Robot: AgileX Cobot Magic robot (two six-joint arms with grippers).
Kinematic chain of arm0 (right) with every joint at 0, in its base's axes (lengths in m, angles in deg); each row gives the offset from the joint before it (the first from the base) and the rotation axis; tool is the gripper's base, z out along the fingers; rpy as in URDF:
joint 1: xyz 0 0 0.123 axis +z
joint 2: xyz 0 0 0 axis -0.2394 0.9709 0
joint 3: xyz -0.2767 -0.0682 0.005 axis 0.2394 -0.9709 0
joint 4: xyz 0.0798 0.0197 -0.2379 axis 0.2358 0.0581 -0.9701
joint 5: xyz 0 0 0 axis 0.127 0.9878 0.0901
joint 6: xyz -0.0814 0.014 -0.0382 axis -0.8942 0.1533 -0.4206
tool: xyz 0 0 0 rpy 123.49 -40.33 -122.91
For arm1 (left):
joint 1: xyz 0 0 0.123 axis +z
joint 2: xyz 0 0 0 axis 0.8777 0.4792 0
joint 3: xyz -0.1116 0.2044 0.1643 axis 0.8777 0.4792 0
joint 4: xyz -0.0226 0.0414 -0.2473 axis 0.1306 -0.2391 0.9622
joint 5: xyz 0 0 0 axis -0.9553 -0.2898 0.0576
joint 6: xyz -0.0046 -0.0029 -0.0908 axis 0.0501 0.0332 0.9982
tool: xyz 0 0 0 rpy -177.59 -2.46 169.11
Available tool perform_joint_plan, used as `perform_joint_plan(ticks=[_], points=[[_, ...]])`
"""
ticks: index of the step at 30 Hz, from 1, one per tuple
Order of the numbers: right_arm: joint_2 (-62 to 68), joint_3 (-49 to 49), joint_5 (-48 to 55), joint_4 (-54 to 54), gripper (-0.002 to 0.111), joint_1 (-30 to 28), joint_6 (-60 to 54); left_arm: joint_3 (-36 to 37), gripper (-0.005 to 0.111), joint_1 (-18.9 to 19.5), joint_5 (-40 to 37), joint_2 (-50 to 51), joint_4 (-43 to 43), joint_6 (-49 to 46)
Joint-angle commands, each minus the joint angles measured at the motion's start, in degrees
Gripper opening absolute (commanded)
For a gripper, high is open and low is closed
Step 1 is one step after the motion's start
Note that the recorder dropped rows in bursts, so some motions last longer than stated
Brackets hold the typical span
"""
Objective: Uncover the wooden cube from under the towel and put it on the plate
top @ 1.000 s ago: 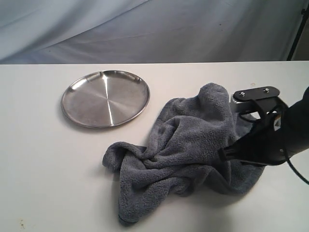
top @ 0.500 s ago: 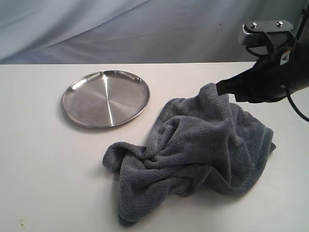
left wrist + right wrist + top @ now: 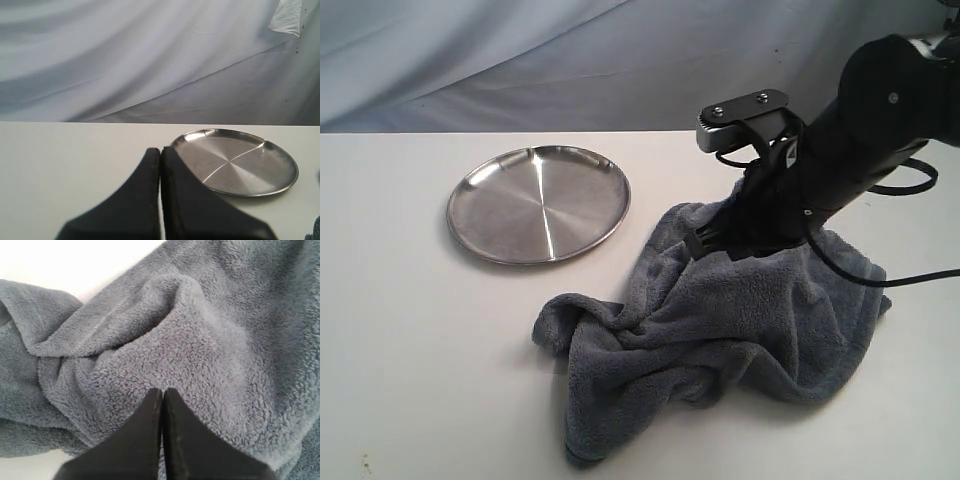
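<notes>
Exterior view: the right gripper (image 3: 704, 246) noses down onto the crumpled towel (image 3: 720, 330), and the plate (image 3: 538, 203) sits bare beside the towel, not touching it. No wooden cube shows; I'd guess it's under the towel, so uncovering is in hand.

Left wrist view: the left gripper (image 3: 160, 154) is pressed closed, away from the towel.

Right wrist view: the right gripper's jaws are together with no fleece between them. Next it needs to open and pinch a fold.

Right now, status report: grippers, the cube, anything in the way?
Both shut: right gripper tip at the fluffy blue-grey fleece towel, left gripper empty. No pale wooden cube visible. Nothing on the round steel plate.
</notes>
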Motion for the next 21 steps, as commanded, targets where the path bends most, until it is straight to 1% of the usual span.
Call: perform_joint_plan(ticks=[1,7,8,9,10,12,14,17,21], points=[[-0.1,0.4,-1.4,-0.7,0.000,2.2,-0.6,0.3,0.001,0.0,0.1,-0.1,0.0,0.0],[-0.1,0.4,-2.4,-1.4,0.001,2.6,-0.7,0.3,0.001,0.0,0.1,-0.1,0.0,0.2],[-0.1,0.4,-2.4,-1.4,0.005,2.6,-0.7,0.3,0.001,0.0,0.1,-0.1,0.0,0.2],[-0.1,0.4,-2.4,-1.4,0.012,2.6,-0.7,0.3,0.001,0.0,0.1,-0.1,0.0,0.2],[-0.1,0.4,-2.4,-1.4,0.020,2.6,-0.7,0.3,0.001,0.0,0.1,-0.1,0.0,0.2],[-0.1,0.4,-2.4,-1.8,0.040,2.6,-1.3,0.3,0.001,0.0,0.1,-0.1,0.0,0.2],[-0.1,0.4,-2.4,-2.0,0.054,2.6,-2.3,0.3,0.001,0.0,0.1,-0.1,0.0,0.2],[-0.1,-0.3,-3.6,-2.8,0.066,2.6,-2.3,0.3,0.001,0.0,0.1,-0.1,0.0,0.0],[-0.1,-3.1,-6.6,-3.9,0.069,2.6,-2.5,0.3,0.001,0.0,0.1,-0.1,0.0,0.0]])
